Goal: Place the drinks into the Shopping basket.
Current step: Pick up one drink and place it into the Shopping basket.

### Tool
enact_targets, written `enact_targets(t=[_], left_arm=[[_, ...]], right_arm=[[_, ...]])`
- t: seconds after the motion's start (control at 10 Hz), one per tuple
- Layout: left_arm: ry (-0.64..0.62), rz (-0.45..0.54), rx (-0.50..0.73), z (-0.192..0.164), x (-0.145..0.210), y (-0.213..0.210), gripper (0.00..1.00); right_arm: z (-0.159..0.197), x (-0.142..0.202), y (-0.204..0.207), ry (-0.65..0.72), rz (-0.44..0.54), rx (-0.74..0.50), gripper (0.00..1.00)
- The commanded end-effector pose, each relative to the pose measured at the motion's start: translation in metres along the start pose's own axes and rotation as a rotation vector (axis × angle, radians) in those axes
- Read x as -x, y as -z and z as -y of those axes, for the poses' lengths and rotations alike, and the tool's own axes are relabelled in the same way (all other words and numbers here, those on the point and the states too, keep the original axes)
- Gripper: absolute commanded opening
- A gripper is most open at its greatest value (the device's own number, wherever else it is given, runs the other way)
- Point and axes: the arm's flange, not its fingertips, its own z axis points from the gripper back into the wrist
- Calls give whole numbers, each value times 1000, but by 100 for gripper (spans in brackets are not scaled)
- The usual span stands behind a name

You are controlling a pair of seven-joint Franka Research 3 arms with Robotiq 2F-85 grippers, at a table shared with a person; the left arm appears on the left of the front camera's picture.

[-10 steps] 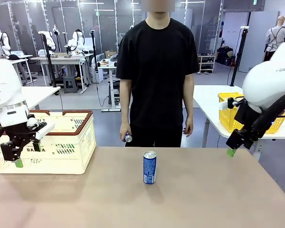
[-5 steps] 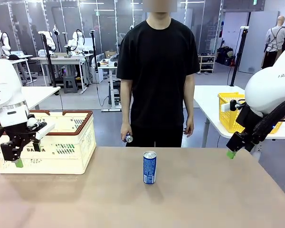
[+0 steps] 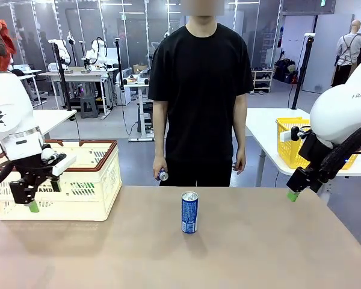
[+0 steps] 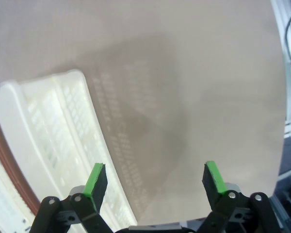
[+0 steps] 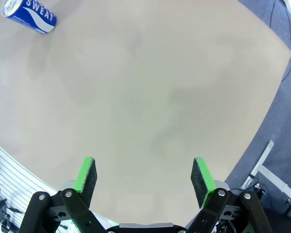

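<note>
A slim blue can (image 3: 189, 212) with a silver top stands upright at the middle of the table; the right wrist view catches the can (image 5: 29, 16) at its top left corner. The person behind the table holds another small drink (image 3: 162, 175) in one lowered hand. The cream-white Shopping basket (image 3: 102, 191) with a brown rim sits at the table's left. My left gripper (image 3: 31, 206) hangs in front of the basket, open and empty (image 4: 155, 178), with the basket wall (image 4: 53, 131) beside it. My right gripper (image 3: 293, 195) hovers open above the table's right edge, empty (image 5: 144, 175).
A yellow mesh basket (image 3: 289, 144) stands on a white table behind the right arm. The person stands close to the table's far edge, arms down. Bare tabletop surrounds the can on all sides.
My left gripper has shifted slightly right in front of the basket. The right gripper held still. The can and the person have not moved.
</note>
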Motion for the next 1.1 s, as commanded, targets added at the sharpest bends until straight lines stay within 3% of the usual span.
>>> enact_targets(t=[0.0, 0.5, 1.0], left_arm=[[18, 62, -74, 6, -39, -6, 100], [229, 64, -189, -79, -184, -32, 100], [311, 152, -226, -144, -267, -18, 100]], right_arm=[[1, -1, -3, -13, -4, -3, 97], [1, -1, -3, -13, -4, -3, 97], [1, -1, -3, -13, -4, -3, 97]])
